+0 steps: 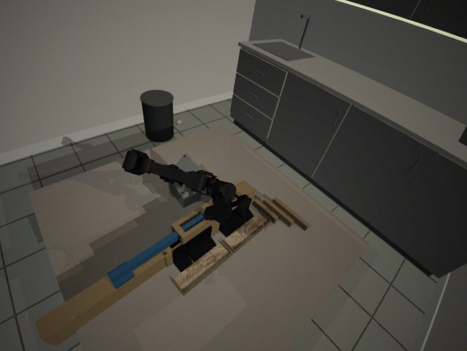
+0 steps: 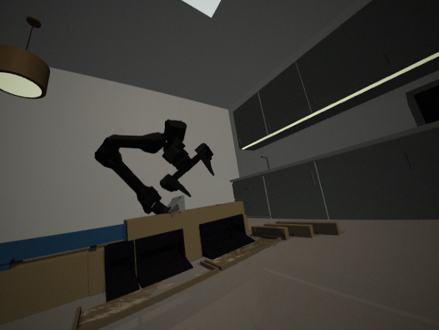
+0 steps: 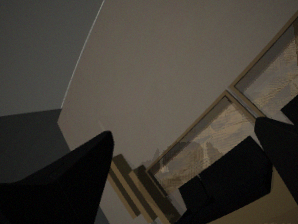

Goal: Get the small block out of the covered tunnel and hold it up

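The tan tunnel [image 1: 215,228] [image 2: 193,237] lies lengthwise, with dark openings in its near side. The blue sliding cage [image 1: 145,255] [image 2: 74,236] runs into it and sticks out far at the left, along the tan channel; blue also shows through a slot in the tunnel's top. The block is not visible. My gripper [image 2: 202,185] [image 3: 184,131] is open and empty, high above the tunnel's right part, with its fingers pointing down to the right. In the top view the arm hides part of the tunnel's top, and the fingertips are hard to make out.
Several tan rods [image 1: 291,213] [image 2: 325,227] [image 3: 162,195] lie beyond the tunnel's right end. Two shallow trays with patterned floors [image 1: 204,268] [image 3: 215,140] lie along its near side, below the openings. A grey plate [image 1: 187,161] [image 2: 178,202] stands behind, at the arm's base.
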`<state>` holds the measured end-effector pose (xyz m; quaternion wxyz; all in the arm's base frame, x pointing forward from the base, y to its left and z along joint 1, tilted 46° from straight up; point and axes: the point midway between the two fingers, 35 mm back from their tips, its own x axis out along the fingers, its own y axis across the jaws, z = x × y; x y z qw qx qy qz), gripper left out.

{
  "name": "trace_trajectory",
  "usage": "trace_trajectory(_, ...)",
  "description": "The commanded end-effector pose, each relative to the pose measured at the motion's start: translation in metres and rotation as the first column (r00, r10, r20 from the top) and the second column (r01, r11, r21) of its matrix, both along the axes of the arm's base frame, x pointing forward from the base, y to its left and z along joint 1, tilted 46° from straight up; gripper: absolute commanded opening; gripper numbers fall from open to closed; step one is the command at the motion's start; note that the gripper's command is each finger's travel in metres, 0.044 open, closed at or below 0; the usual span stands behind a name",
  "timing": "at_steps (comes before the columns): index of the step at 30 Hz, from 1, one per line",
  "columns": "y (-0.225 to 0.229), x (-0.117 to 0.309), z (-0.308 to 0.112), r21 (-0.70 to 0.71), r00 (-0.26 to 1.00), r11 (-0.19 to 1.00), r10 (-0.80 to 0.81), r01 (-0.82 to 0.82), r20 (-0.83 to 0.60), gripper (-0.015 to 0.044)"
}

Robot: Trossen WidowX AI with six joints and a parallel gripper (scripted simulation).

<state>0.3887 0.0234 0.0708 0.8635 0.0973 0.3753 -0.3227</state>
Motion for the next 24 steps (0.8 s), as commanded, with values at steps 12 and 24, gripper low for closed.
trace_trajectory(12, 0.075, -0.125, -0.087, -0.217, 0.74, 0.802, 0.359, -0.556, -0.569, 0.044)
trace_trajectory(24, 0.05, -0.105, -0.058, -0.228, 0.846, 0.889, 0.258, -0.396, -0.466, 0.044)
